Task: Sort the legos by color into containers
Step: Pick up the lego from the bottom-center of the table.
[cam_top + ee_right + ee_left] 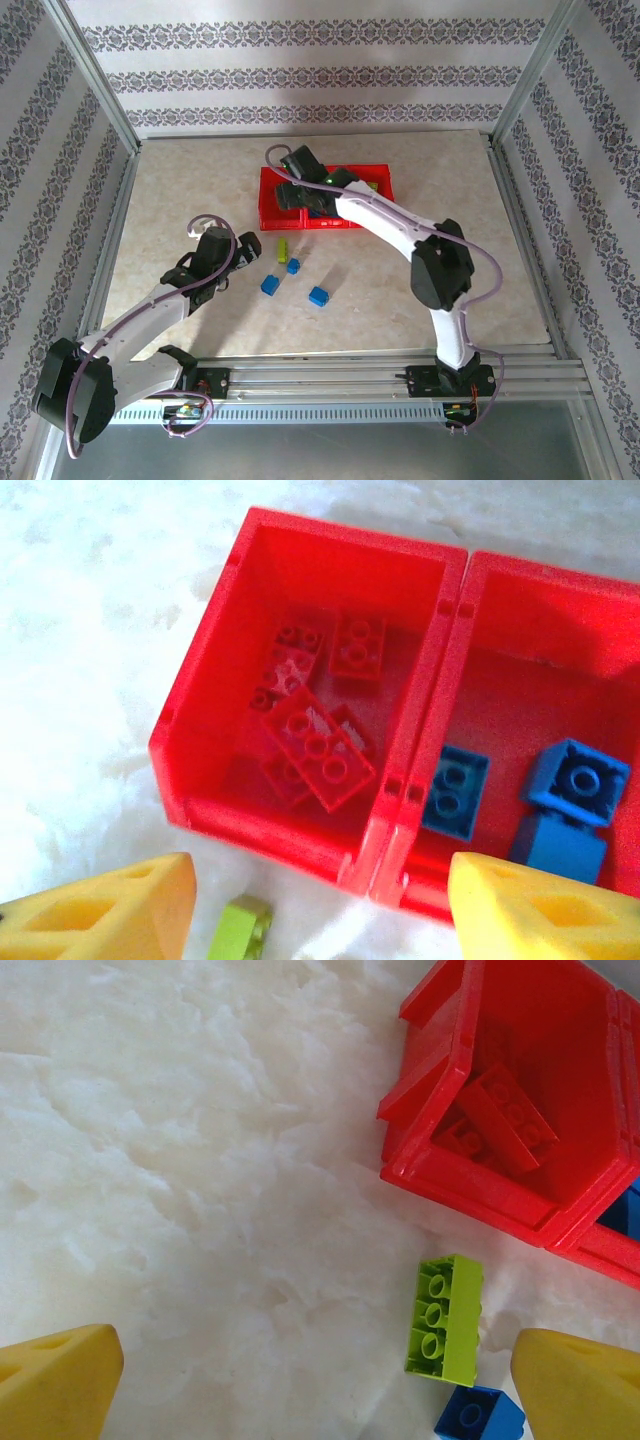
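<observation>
Stretches right arm [390, 215] toward 12 o'clock, right gripper [318, 890] parted and empty over containers [265, 195], red legos [318, 748] in the 9 o'clock bin. Crooks left arm [150, 320] low, left gripper [315, 1360] wide, empty, above loose legos [268, 285] on bench [450, 200].

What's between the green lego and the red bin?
Just bare table: the left wrist view shows nothing between the green lego and the red bin.

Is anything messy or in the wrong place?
The bins look fine: red bricks lie in the left bin, blue ones in the middle bin. But a yellow-green brick and three blue bricks lie loose on the table, not yet sorted.
</observation>
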You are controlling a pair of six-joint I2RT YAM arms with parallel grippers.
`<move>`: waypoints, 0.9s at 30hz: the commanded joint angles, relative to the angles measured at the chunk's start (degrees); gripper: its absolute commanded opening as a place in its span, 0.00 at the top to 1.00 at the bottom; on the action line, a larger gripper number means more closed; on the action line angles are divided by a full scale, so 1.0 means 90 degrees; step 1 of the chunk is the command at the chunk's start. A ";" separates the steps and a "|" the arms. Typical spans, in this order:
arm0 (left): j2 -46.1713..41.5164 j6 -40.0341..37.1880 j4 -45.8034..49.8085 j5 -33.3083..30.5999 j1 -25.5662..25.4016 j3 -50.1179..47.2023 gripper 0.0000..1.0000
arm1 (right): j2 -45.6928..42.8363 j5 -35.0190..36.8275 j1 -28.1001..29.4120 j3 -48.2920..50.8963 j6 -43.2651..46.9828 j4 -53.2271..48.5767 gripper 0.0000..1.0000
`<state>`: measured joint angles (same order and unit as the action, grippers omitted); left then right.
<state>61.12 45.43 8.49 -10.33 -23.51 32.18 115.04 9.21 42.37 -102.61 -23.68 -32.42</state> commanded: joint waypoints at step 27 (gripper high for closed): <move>0.0770 -0.0209 -0.0621 0.0182 0.0106 0.0153 0.00 | -0.2556 -0.0268 0.1403 0.4392 -0.1029 -0.0469 0.16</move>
<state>67.81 45.04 5.48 -8.99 -23.49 31.81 93.47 7.42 54.59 -64.84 -35.05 -34.72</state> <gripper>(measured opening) 0.995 0.840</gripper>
